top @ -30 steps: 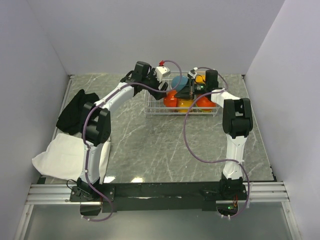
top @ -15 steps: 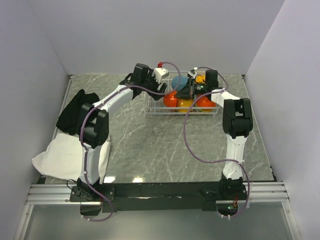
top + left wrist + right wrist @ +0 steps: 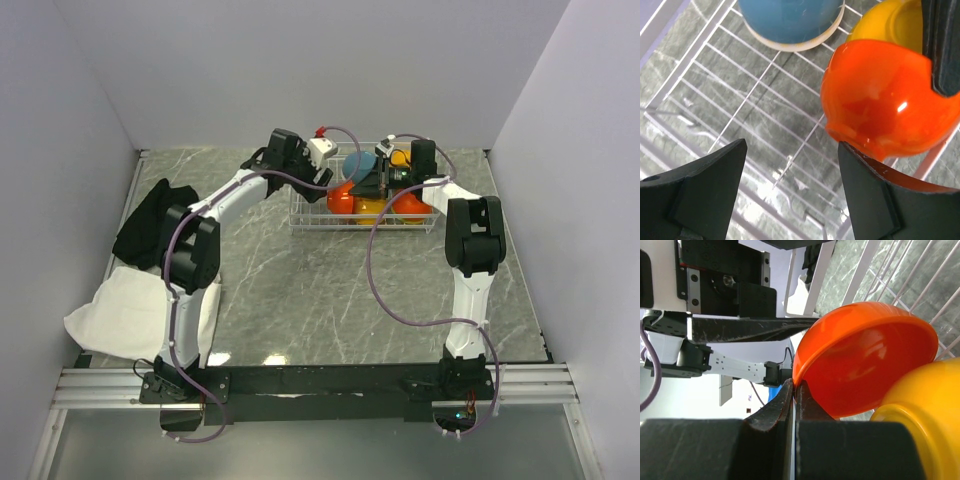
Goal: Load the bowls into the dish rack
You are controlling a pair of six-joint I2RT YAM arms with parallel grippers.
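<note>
Comparing the overhead view with the second before, I found the left arm had drawn back slightly toward the left end of the dish rack (image 3: 300, 218), while the right arm had not shifted. The left end effector (image 3: 790, 152) stood spread and empty over bare wire, its gap narrower than before. The right end effector (image 3: 796, 390) was pressed together, pinching the rim of an orange bowl (image 3: 885, 100) tilted inside the rack. That bowl sat just beside a yellow bowl (image 3: 885, 25), with the teal-blue bowl (image 3: 790, 20) lying on the grid nearby. I judged the left arm's part unfinished, its open gripper still lowering beside the orange bowl. The orange bowl awaited release, and I saw no bowls left on the counter (image 3: 320, 290).
</note>
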